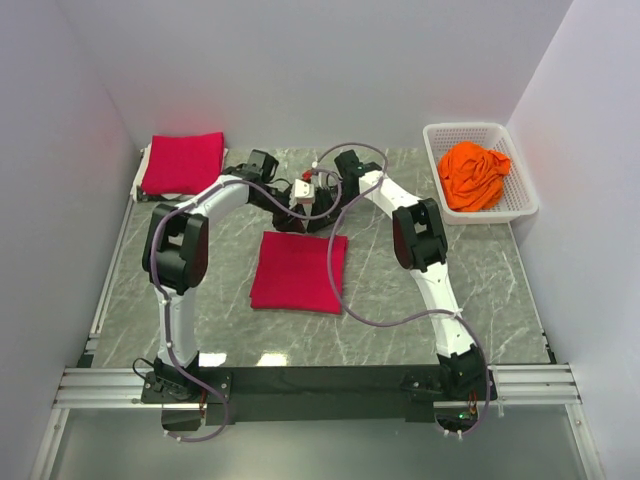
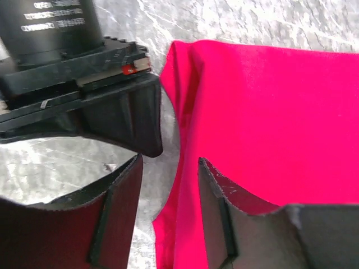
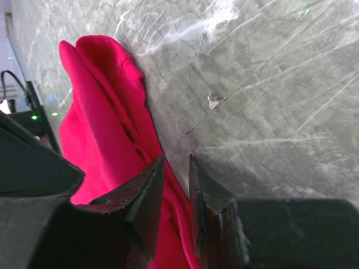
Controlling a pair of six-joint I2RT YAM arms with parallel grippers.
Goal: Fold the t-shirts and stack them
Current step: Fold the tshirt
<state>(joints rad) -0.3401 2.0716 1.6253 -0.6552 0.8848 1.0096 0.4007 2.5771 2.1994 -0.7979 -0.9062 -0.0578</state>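
Overhead, left arm (image 1: pixel 178 250) and right arm (image 1: pixel 420 235) bend inward at the shirt (image 1: pixel 298 272).
Left end effector (image 2: pixel 169 162) half open, right end effector (image 3: pixel 175 159) narrow; print (image 2: pixel 53 17) unreadable.

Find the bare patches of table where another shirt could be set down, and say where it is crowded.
Free: table at right front, bordered by right arm and basket; near strip between red shirt and the arm bases, though a cable loops in. Crowded: far middle, where left arm meets the right.

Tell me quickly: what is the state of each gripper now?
Left gripper: open, jaws astride the shirt edge.
Right gripper: nearly closed at the shirt edge; a grip cannot be told.
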